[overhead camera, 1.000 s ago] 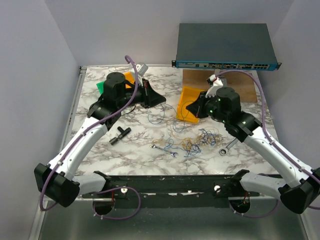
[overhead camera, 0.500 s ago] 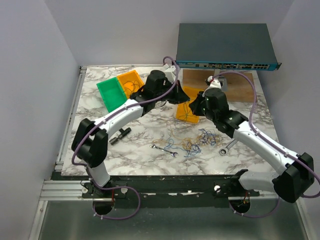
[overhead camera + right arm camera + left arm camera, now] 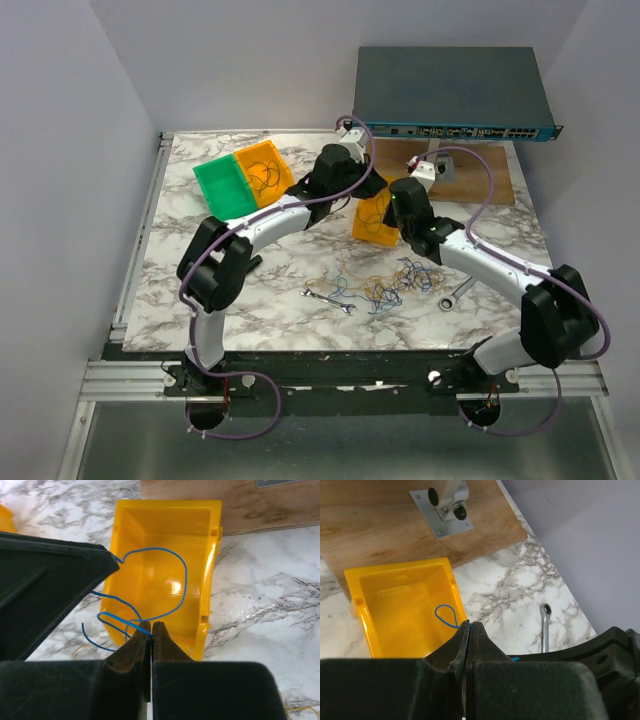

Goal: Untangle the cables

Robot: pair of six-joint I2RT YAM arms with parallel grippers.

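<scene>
A tangle of thin blue, yellow-green and brown-orange cables [image 3: 395, 280] lies on the marble table in front of a yellow bin [image 3: 372, 228]. My left gripper [image 3: 467, 626] is shut on a thin blue cable [image 3: 447, 615] whose loop hangs over the yellow bin [image 3: 395, 605]. My right gripper [image 3: 151, 626] is shut on the same blue cable [image 3: 176, 560], which loops above the yellow bin [image 3: 165, 585]. In the top view the left gripper [image 3: 373, 192] and right gripper [image 3: 393, 203] are close together over the bin's far end.
A green bin [image 3: 222, 188] and an orange bin [image 3: 262, 168] holding wires stand at the back left. A network switch [image 3: 450, 95] and a wooden board [image 3: 470, 175] are behind. Wrenches lie at the front centre [image 3: 328, 302] and front right [image 3: 455, 293].
The left arm has swung from the left side of the table over to the yellow bin. The right gripper moved a little right and back to meet it there.
</scene>
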